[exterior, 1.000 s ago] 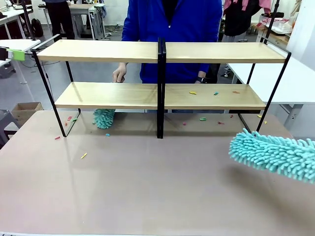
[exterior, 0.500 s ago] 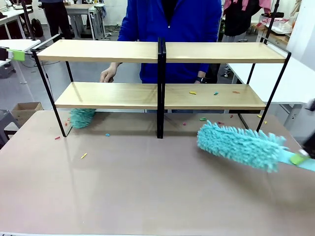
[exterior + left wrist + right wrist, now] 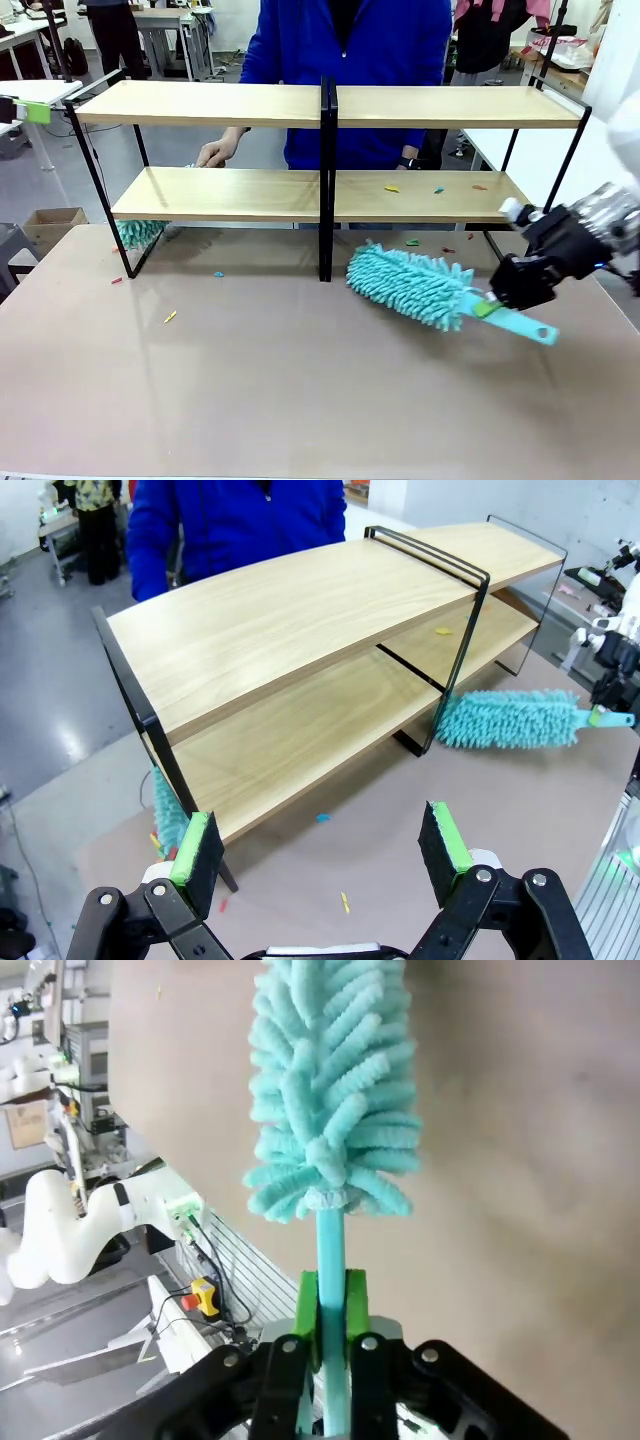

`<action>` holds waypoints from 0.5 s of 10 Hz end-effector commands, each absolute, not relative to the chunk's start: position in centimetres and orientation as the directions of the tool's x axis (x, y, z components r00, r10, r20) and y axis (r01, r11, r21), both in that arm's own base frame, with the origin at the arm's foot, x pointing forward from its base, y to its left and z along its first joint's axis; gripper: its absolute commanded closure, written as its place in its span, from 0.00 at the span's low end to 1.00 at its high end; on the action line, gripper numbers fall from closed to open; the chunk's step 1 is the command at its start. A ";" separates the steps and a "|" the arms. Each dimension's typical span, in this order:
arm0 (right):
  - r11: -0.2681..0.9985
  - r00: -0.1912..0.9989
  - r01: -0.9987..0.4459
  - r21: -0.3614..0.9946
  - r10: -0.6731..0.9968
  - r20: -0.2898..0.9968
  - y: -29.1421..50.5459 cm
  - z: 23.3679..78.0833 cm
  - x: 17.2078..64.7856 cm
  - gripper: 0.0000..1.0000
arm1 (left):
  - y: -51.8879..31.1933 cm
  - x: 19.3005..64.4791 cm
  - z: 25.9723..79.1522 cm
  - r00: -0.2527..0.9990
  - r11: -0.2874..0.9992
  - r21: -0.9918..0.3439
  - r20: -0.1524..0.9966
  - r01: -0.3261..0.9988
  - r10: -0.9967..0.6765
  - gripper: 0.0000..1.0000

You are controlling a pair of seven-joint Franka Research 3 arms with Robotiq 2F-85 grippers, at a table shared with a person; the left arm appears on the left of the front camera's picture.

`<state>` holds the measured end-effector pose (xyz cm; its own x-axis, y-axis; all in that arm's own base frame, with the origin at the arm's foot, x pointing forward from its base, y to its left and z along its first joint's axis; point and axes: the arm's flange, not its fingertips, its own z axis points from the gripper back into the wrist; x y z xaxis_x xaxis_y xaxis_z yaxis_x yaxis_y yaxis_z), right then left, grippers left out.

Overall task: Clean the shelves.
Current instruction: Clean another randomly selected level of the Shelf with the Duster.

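The shelves (image 3: 230, 193) stand side by side at the far side of the table (image 3: 300, 390). The right gripper (image 3: 497, 300) is clamped on the handle of a teal duster (image 3: 410, 283), whose head is low just in front of them. The left gripper (image 3: 320, 845) has its jaws apart, empty.

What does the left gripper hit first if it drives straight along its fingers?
Most likely the lower board of the nearer shelf: the left gripper, jaws open, points at it with nothing between them. Depth is hard to judge, so it could graze the table first.
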<state>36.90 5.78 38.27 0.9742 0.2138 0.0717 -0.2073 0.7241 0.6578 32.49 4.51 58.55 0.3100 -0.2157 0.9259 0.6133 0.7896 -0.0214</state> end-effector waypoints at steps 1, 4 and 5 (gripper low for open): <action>0.698 0.974 -0.214 0.683 0.209 0.091 8.0 37.6 39.9 0.88 | 4.5 32.6 58.5 0.313 0.791 -0.019 0.924 0.612 -0.220 0.00; 0.722 0.980 -0.196 0.664 0.158 0.117 10.8 36.2 41.6 0.88 | 4.5 32.6 58.5 0.313 0.791 -0.019 0.924 0.612 -0.220 0.00; 0.743 0.986 -0.167 0.648 0.108 0.130 10.6 35.9 42.1 0.88 | 4.5 32.6 58.5 0.313 0.791 -0.019 0.924 0.612 -0.220 0.00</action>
